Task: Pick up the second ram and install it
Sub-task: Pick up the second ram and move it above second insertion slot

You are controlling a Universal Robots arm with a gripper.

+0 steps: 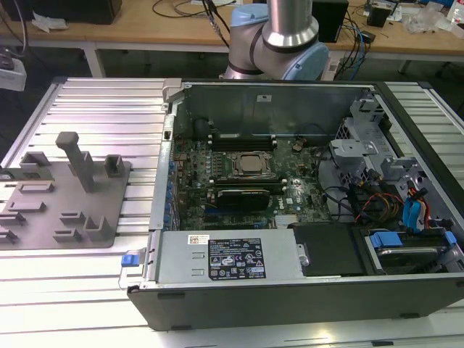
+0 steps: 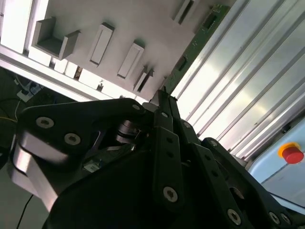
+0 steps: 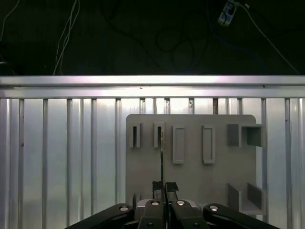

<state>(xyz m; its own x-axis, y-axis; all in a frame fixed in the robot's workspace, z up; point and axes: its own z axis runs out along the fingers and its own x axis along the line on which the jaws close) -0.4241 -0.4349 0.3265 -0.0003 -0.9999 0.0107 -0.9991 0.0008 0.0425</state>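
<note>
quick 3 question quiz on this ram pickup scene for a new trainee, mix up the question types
1. True or false: the gripper is shut on the second ram.
2. Multiple choice: in the first wrist view, what lies behind the held stick? A) the grey fixture B) a keyboard C) a blue bin
3. Fill in: in the exterior view, the open computer case sits on the exterior view's ____ of the fixture.

Key: 1 true; 2 A; 3 right.
</note>
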